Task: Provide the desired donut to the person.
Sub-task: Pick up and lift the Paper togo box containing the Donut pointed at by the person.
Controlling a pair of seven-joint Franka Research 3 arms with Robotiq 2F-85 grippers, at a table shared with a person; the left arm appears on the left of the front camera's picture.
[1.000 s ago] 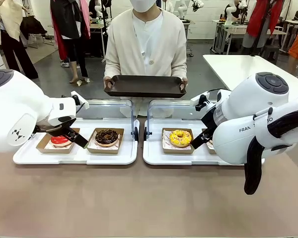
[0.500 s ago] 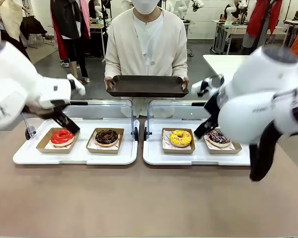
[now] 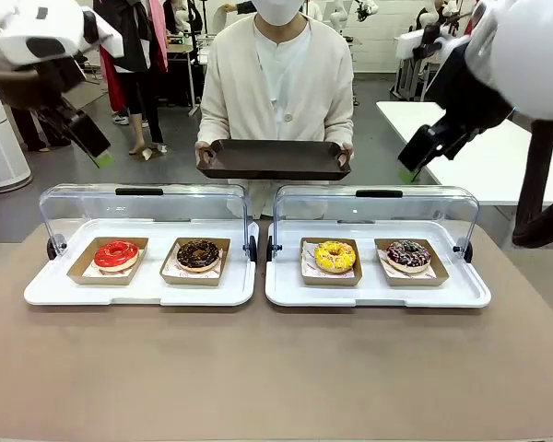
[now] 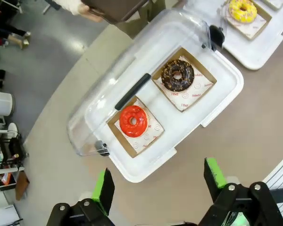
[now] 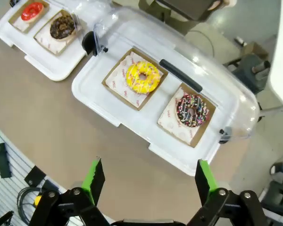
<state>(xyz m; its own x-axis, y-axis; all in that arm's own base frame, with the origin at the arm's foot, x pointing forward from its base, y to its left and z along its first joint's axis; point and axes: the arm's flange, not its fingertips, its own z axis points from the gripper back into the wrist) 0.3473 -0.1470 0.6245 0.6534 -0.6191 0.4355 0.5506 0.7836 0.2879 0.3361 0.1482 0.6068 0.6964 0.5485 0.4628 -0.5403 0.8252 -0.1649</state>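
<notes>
Bright, even overhead light. Soft shadows lie under the white trays. Glare spots mark the clear lids. Wrist views bend the table edge; focus is sharp.

I see two clear lids standing raised behind the white trays, walling the far side (the person holds a dark tray just beyond); from above and across the bare table, the way lies open.
</notes>
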